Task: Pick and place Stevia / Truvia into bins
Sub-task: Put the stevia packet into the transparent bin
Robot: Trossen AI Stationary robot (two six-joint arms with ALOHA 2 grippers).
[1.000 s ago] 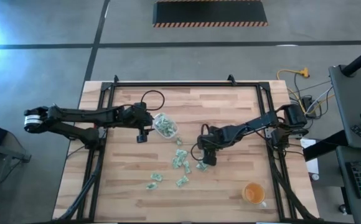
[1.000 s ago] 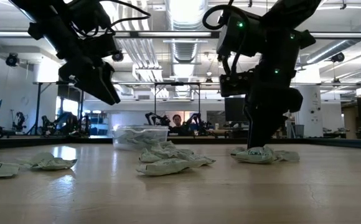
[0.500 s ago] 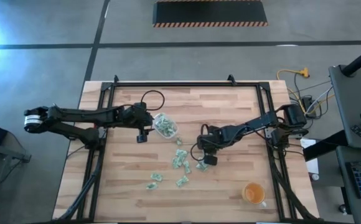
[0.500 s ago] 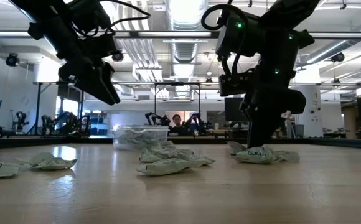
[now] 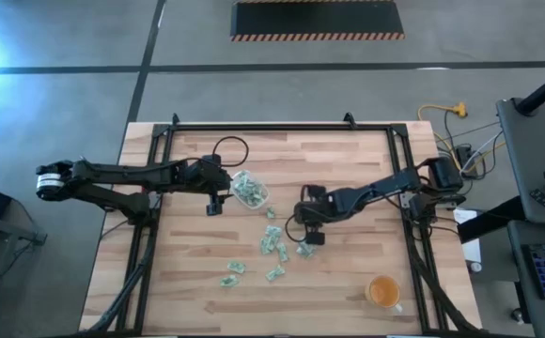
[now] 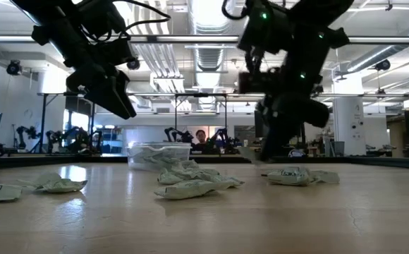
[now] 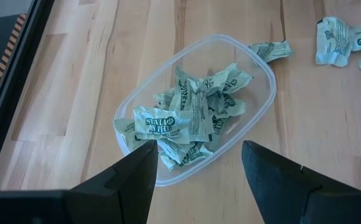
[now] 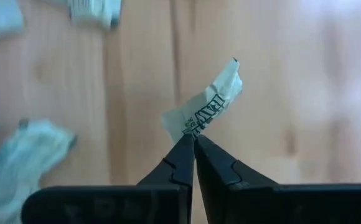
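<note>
Several pale green and white Stevia packets [image 5: 274, 246] lie scattered on the wooden table near its middle. More packets [image 7: 187, 118] fill the clear bin [image 5: 250, 191], whose rim [image 7: 264, 74] shows in the left wrist view. My left gripper [image 7: 199, 146] hangs open just above and beside the bin [image 6: 159, 154]. My right gripper [image 5: 312, 237] is shut on one crumpled packet [image 8: 206, 106], right of the scattered ones. In the low view it [image 6: 259, 156] hangs just above the tabletop. My right gripper pinches one end of the crumpled packet [image 8: 192, 127] between its two fingertips. The fingers slant steeply down from above. The rest of the packet sticks out beyond the tips, and it looks lifted clear of the table.
An orange cup [image 5: 382, 292] stands near the table's front right corner. Another packet [image 6: 300, 175] lies on the wood just beside my right gripper. A black frame [image 5: 282, 127] runs around the table's edges. A person sits in the room far behind.
My right gripper has shut on a packet, rolled at the wrist and risen a little, taking the packet up off the table. The packet beside it stays where it lay.
</note>
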